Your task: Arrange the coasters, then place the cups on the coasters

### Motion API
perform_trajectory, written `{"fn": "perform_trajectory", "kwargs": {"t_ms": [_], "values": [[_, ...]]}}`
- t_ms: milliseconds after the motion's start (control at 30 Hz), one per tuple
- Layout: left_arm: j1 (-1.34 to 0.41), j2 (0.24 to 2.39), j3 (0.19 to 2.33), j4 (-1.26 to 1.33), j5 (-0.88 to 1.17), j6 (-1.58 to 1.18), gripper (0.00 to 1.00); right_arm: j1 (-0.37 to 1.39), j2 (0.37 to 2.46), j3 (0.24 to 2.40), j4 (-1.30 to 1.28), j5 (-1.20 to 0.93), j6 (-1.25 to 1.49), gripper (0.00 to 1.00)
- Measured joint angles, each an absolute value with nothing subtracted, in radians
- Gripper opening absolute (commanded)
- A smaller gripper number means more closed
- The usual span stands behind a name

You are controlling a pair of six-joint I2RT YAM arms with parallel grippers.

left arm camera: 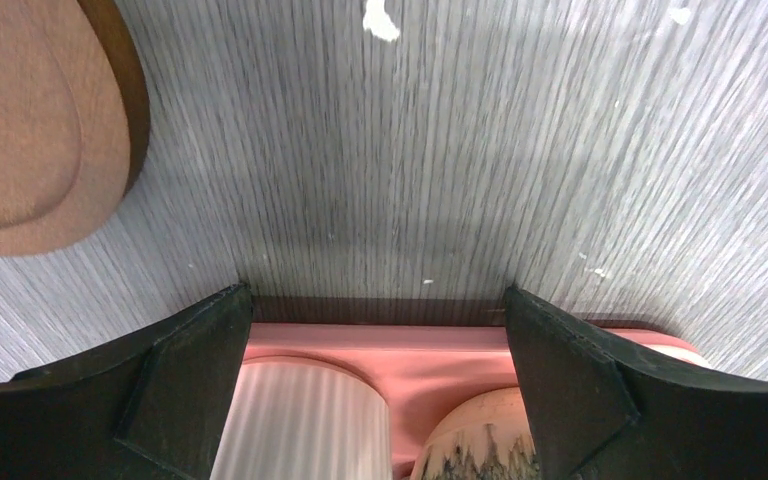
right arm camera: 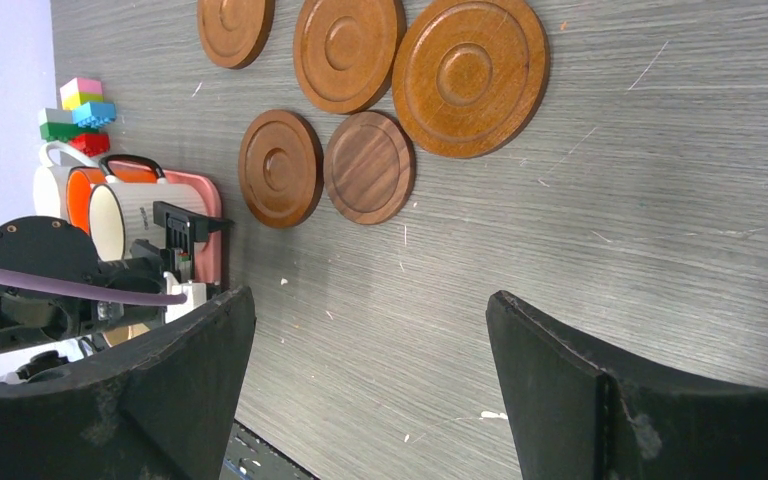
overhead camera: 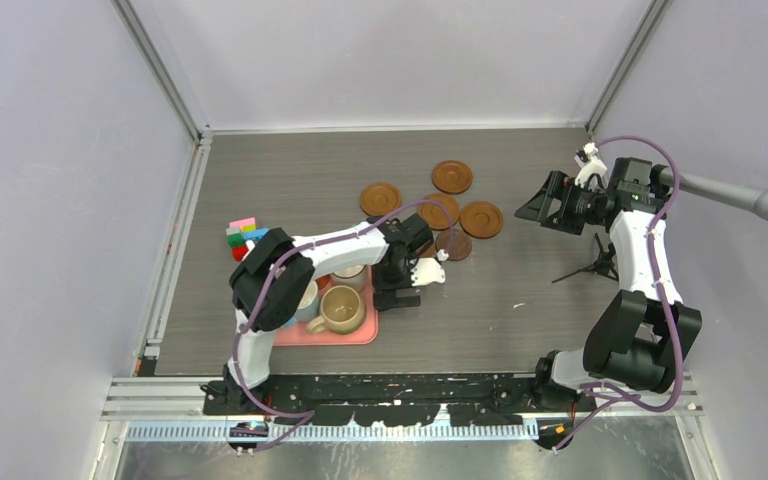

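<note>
From above, the left claw (overhead camera: pixel 400 298) hangs over the right edge of the pink tray (overhead camera: pixel 345 336), its jaws spread wide and holding nothing. A tan mug (overhead camera: pixel 340 310) sits in the tray at the claw's 9 o'clock. Six rimmed wooden coasters (overhead camera: pixel 452 177) lie in a loose cluster at its 1 o'clock, the darker coaster (overhead camera: pixel 454 244) nearest. The right claw (overhead camera: pixel 560 205) is raised, fully open and empty, with the coasters at its 9 o'clock.

In the left wrist view, a ribbed white mug (left arm camera: pixel 300 420) and the tan mug (left arm camera: pixel 475 445) sit at 6 o'clock between the wide fingers, and one coaster (left arm camera: pixel 30 130) lies at 10 o'clock.

In the right wrist view, the coasters (right arm camera: pixel 470 75) spread at 12 o'clock beyond the parted fingers. An orange mug (right arm camera: pixel 82 195) and toy blocks (right arm camera: pixel 75 112) are at 10 o'clock.
</note>
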State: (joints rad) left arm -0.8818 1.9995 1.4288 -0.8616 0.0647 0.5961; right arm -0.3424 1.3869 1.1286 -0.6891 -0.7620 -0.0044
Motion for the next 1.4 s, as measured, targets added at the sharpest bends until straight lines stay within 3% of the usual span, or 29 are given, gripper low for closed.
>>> {"fn": "perform_trajectory", "kwargs": {"t_ms": [900,1400], "values": [[-0.713,1.707,1.027,-0.781,0.013,0.786,1.0,-0.342,1.388,1.114,-0.69,-0.765,-0.004,0.9],[-0.641,1.681,1.039,-0.849,0.058,0.845,1.0,-0.29,1.388,1.1,-0.691,-0.723,-0.012,0.9]]}}
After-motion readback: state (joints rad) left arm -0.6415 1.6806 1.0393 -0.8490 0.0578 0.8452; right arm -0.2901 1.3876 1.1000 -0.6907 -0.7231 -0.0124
